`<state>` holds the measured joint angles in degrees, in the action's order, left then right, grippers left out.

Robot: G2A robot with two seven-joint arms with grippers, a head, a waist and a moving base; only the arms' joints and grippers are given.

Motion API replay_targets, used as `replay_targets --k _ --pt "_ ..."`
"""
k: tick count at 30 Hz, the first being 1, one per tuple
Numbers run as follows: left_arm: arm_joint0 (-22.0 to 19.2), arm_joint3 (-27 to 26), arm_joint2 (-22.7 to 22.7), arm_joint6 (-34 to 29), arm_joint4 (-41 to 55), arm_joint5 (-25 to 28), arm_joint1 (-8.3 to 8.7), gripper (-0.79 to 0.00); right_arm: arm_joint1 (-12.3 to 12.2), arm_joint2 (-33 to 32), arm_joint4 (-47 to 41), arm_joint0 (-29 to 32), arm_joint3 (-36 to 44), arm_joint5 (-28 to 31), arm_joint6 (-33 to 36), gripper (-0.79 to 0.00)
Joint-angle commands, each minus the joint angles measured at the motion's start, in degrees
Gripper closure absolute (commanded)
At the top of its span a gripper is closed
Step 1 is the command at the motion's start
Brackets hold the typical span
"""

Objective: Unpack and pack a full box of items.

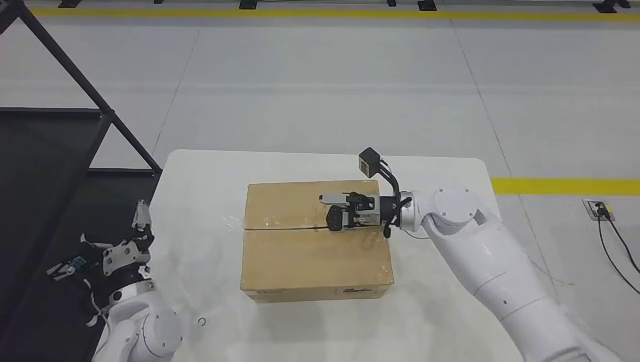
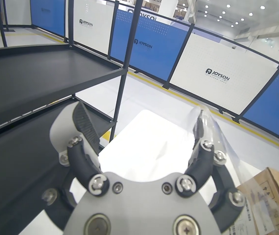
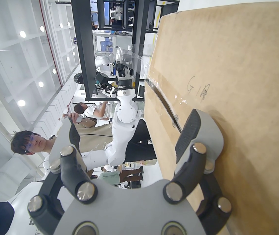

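While the box (image 1: 315, 242) sits shut on the bench (image 1: 200, 177), its two top flaps meeting along a seam (image 3: 165, 103), the step in hand looks to be getting those flaps open. The right end effector (image 1: 335, 212) hovers over the box top, right at the seam. It is turned on its side, jaws spread wide with nothing between them. One finger (image 3: 198, 133) lies close against the cardboard, though I cannot tell whether it touches.

To do this well, slip that finger's tip into the dark gap of the seam, catch one flap's edge, and lift it outward slowly so the box does not slide. Bits of clear tape along the seam may resist.

The left end effector (image 2: 142, 121), well apart from the box on its left side, is released too. A clear strip (image 2: 215, 133) apparently clings to one of its fingers. It could steady the box's side.
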<state>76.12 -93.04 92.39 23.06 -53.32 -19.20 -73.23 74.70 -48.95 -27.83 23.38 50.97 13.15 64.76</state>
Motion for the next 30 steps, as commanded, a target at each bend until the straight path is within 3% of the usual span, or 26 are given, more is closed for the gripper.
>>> replay_targets --k 1,19,30 --pt "-0.17 -0.02 0.15 -0.15 0.03 -0.06 -0.08 -0.785 0.06 -0.09 0.06 -0.02 -0.18 0.08 0.13 -0.785" --pt "-1.65 -2.47 2.95 -2.98 5.98 2.49 -0.85 -0.785 0.48 -1.16 1.03 0.02 -0.85 0.38 0.88 -0.785" --pt "-0.7 -8.16 2.48 -2.44 4.85 3.67 -1.29 -0.785 0.59 -1.99 1.64 0.15 -1.05 -0.22 0.74 -0.785"
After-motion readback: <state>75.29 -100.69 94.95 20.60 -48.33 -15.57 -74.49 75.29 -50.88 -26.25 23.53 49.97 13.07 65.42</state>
